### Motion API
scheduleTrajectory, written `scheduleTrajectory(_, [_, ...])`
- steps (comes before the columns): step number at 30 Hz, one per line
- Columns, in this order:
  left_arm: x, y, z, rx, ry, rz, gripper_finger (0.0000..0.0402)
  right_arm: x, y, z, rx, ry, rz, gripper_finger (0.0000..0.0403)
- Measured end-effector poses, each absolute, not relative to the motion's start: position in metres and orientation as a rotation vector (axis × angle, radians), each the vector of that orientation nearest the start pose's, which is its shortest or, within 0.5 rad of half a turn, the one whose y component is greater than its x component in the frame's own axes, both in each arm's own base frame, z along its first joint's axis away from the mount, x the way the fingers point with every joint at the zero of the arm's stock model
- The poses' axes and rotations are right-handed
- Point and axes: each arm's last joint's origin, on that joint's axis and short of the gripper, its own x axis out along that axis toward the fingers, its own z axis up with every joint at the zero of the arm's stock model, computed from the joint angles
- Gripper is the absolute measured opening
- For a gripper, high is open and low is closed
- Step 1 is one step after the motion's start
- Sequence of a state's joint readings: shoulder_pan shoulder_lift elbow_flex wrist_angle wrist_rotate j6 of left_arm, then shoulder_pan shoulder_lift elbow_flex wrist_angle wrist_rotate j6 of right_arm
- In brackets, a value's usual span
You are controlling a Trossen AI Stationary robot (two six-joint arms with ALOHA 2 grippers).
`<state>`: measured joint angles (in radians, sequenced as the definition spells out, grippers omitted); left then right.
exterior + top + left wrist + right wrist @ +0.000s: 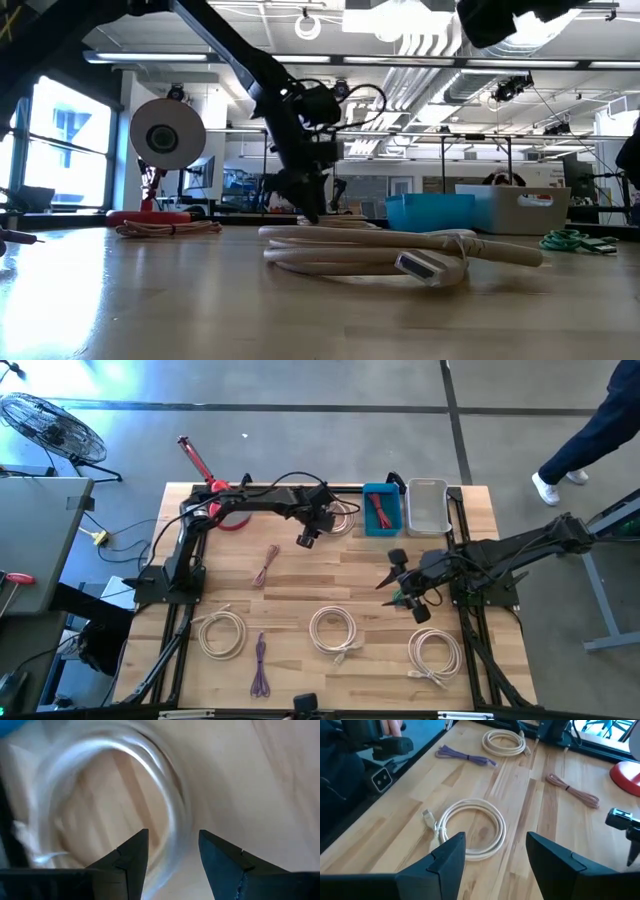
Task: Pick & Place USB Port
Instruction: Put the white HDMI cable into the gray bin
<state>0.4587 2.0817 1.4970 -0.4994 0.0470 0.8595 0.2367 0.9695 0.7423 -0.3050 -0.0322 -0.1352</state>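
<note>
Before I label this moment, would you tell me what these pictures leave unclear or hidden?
- Left wrist view: the white cable coil under the left hand is smeared by motion; its connector cannot be made out.
- High view: what the blue bin holds is too small to identify, beyond something red.
- Low view: the right hand is cut off by the top edge.
- Low view: the cream cable in front hides the table behind it.

An industrial lab: bare grey concrete floor point(300, 450), exposed white ceiling ducts point(420, 60), a black cage fan point(50, 425) beside the pale wooden slatted worktop point(340, 575).
</note>
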Motion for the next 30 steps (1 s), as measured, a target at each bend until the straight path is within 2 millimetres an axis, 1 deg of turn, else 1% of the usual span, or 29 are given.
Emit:
scheduleTrajectory(3, [0.389, 0.191, 0.153, 0.481, 1.136, -0.122, 0.0167, 0.200, 0.049, 0.272, -0.180, 0.511, 0.297, 0.0200])
scheduleTrajectory(7, [0.389, 0.191, 0.153, 0.499, 1.156, -0.096, 0.0156, 0.201, 0.049, 0.271, -0.176, 0.505, 0.295, 0.0201])
scheduleTrajectory(10, [0.388, 0.193, 0.153, 0.496, 1.163, -0.091, 0.0116, 0.201, 0.049, 0.272, -0.156, 0.497, 0.289, 0.0201])
scheduleTrajectory(13, [0.388, 0.194, 0.153, 0.509, 1.172, -0.070, 0.0036, 0.201, 0.049, 0.272, -0.155, 0.497, 0.289, 0.0200])
scheduleTrajectory(14, [0.388, 0.195, 0.153, 0.509, 1.175, -0.065, 0.0021, 0.201, 0.049, 0.272, -0.154, 0.497, 0.289, 0.0200])
scheduleTrajectory(18, [0.388, 0.194, 0.153, 0.508, 1.193, -0.012, 0.0012, 0.201, 0.049, 0.272, -0.155, 0.497, 0.288, 0.0201])
scheduleTrajectory(20, [0.390, 0.191, 0.154, 0.501, 1.194, -0.009, 0.0010, 0.201, 0.049, 0.272, -0.154, 0.497, 0.288, 0.0200])
scheduleTrajectory(21, [0.389, 0.189, 0.156, 0.501, 1.200, -0.007, 0.0010, 0.201, 0.049, 0.272, -0.154, 0.497, 0.288, 0.0200])
scheduleTrajectory(23, [0.387, 0.181, 0.161, 0.516, 1.234, -0.008, 0.0010, 0.201, 0.049, 0.272, -0.156, 0.493, 0.278, 0.0201])
scheduleTrajectory(25, [0.386, 0.171, 0.172, 0.556, 1.263, 0.015, 0.0010, 0.202, 0.048, 0.273, -0.164, 0.484, 0.247, 0.0201])
scheduleTrajectory(28, [0.380, 0.154, 0.199, 0.643, 1.290, 0.041, 0.0010, 0.202, 0.047, 0.273, -0.209, 0.480, 0.202, 0.0200])
scheduleTrajectory(30, [0.376, 0.144, 0.221, 0.679, 1.268, 0.066, 0.0010, 0.203, 0.046, 0.273, -0.271, 0.480, 0.167, 0.0200])
